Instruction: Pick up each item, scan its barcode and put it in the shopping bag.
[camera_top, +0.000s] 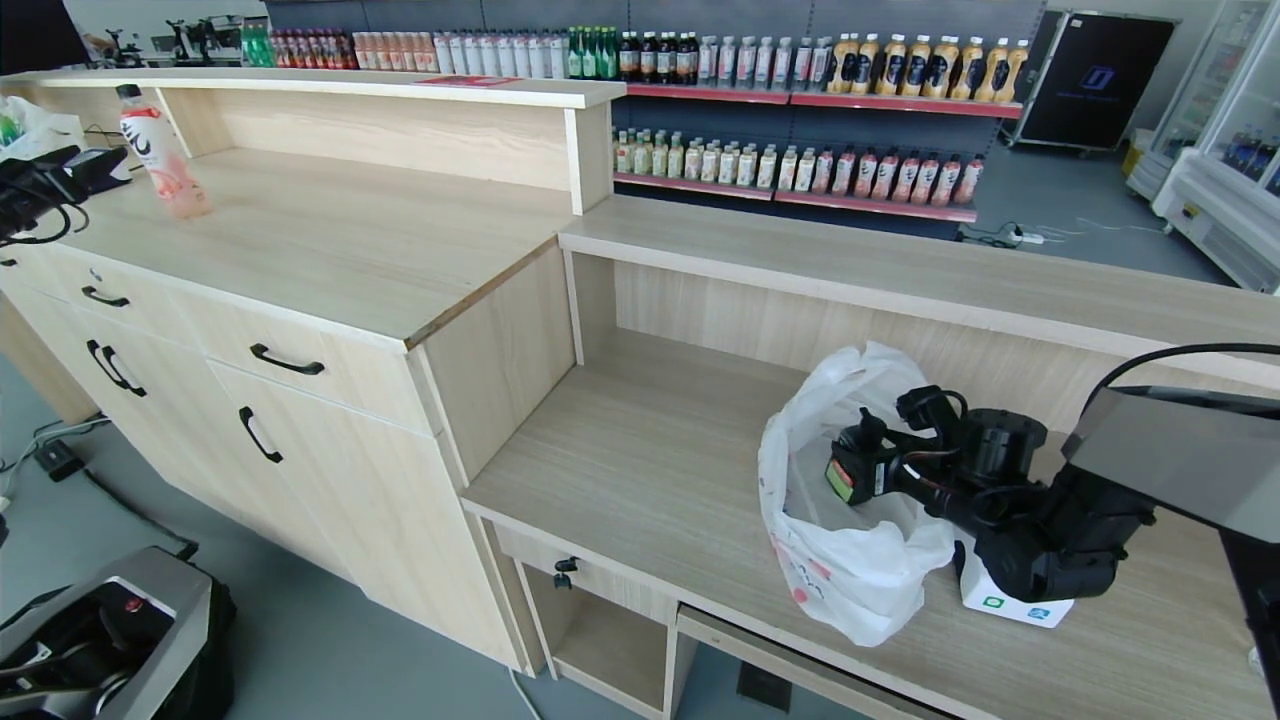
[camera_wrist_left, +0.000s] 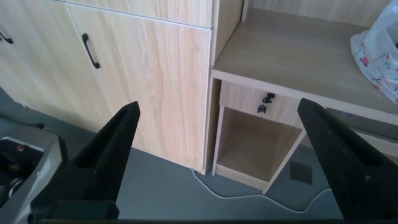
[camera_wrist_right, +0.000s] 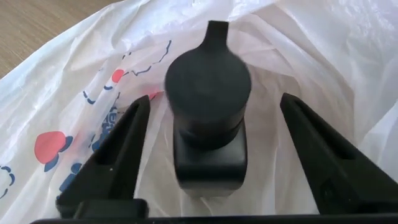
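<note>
Checkout counter, mid-task: we are watching the right gripper (camera_wrist_right: 215, 98) hanging inside the open mouth of the white shopping bag (camera_top: 850, 570), its two fingers (camera_wrist_right: 112, 162) spread wide and touching nothing. Between them, deeper in the bag, a dark item (camera_wrist_right: 208, 93) is showing as a round black top with a small tab, above a squarish black body. It is blurred, but we can tell that it is a pump bottle; we cannot tell whether it is resting on the bag's bottom. The bag, printed with red and blue marks, is sitting on the lower counter (camera_top: 640, 450) and slumping toward the front edge. A small white box (camera_top: 1010, 602) is standing just beside it, under the right arm.

The left gripper (camera_wrist_left: 219, 106) is raised in front of the counter, above the grey floor (camera_wrist_left: 186, 193), its jaws likewise wide apart and holding nothing. It is facing a cabinet door (camera_wrist_left: 155, 81) and a small drawer (camera_wrist_left: 261, 102) with a key in its lock.

Well apart from the bag, a bottle (camera_top: 160, 150) of pink drink is standing upright on the higher counter (camera_top: 330, 240), toward its far left end. Behind the counters, shelves (camera_top: 800, 100) are carrying rows of bottled drinks.
</note>
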